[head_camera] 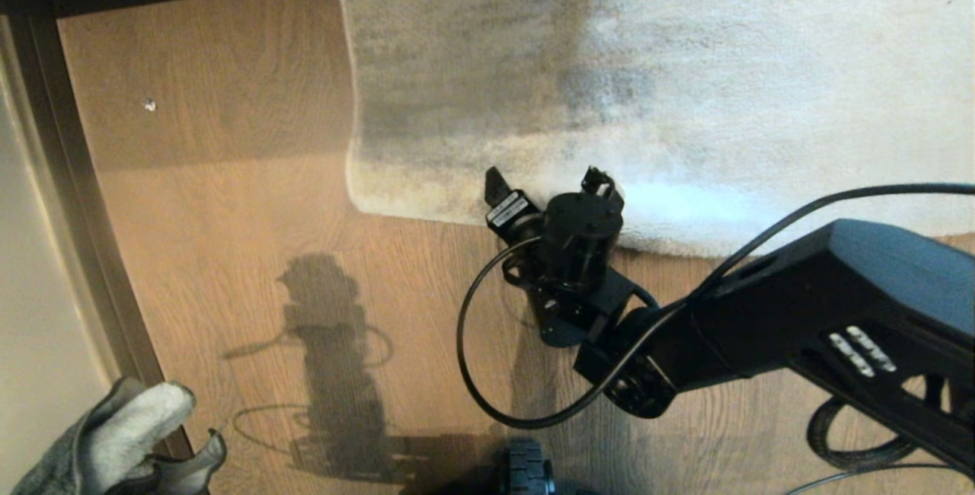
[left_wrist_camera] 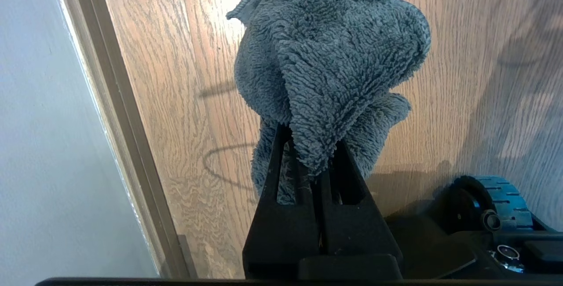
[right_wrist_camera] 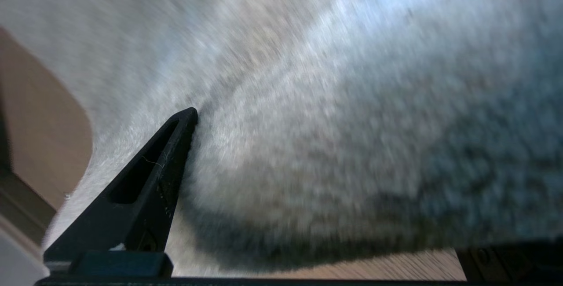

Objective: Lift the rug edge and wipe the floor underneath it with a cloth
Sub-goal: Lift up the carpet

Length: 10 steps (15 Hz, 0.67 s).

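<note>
Jaws: right gripper (head_camera: 548, 179) spread over rug edge (head_camera: 426, 209); left gripper (left_wrist_camera: 308, 163) pinching cloth (left_wrist_camera: 330, 57).

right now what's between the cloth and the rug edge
In the head view, only bare floor crossed by the arm's shadow separates the cloth, held in the left pincer, from the rug edge.

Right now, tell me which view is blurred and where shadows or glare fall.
Right wrist view: the rug is smeared with blur, only one finger sharp. Head view: a bright glare patch on the rug edge beside the right gripper, whose arm throws a dark shadow on the floor. Left wrist view: sharp, the cloth evenly lit in the left gripper.
</note>
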{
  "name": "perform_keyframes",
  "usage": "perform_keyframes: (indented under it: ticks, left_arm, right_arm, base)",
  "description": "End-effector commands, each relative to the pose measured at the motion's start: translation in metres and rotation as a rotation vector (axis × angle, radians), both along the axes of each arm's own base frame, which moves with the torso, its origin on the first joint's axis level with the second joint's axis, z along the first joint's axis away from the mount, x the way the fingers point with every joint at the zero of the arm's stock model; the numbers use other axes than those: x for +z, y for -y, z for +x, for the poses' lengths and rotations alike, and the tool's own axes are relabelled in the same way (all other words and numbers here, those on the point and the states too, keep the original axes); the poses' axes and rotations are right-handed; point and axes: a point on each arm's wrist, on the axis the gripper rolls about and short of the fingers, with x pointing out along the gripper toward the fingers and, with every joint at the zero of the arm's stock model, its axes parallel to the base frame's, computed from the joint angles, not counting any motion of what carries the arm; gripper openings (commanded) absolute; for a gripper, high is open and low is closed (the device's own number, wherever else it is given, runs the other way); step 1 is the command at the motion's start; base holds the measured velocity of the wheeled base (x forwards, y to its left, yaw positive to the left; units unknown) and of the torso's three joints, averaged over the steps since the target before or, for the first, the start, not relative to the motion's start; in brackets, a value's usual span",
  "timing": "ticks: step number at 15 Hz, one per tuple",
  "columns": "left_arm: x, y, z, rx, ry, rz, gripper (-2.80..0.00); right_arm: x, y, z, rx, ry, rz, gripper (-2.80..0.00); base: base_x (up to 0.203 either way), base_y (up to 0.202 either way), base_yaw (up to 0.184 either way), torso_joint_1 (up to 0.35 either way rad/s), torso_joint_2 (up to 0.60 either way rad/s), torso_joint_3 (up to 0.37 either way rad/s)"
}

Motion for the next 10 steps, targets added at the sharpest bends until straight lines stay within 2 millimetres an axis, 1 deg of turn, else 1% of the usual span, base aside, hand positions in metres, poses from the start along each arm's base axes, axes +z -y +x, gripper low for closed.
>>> perform_keyframes:
  ticks: [1,3,5,9,10]
  left_arm:
    - [0.000,0.000,0.000,0.001,0.000,-0.001,-2.80]
    - [0.000,0.000,0.000,-0.001,0.000,-0.001,-2.80]
    - [0.000,0.000,0.000,0.001,0.000,-0.001,-2.80]
    - [0.000,0.000,0.000,0.001,0.000,-0.001,-2.80]
    - [0.000,0.000,0.000,0.000,0.000,-0.001,-2.80]
  right_arm:
    - [0.031,0.013,-0.011,-0.007,0.038,0.025,0.00]
    - [0.042,0.022,-0.012,-0.032,0.055,-0.025,0.00]
    - [0.043,0.031,-0.006,-0.053,0.052,-0.092,0.00]
    - [0.049,0.062,0.017,-0.073,0.095,-0.229,0.00]
    - [0.051,0.069,0.020,-0.066,0.104,-0.261,0.00]
  base:
    - [0.000,0.000,0.000,0.000,0.00,0.000]
    - [0.000,0.000,0.000,0.000,0.00,0.000]
    - [0.000,0.000,0.000,0.000,0.00,0.000]
    - [0.000,0.000,0.000,0.000,0.00,0.000]
    - [0.000,0.000,0.000,0.000,0.00,0.000]
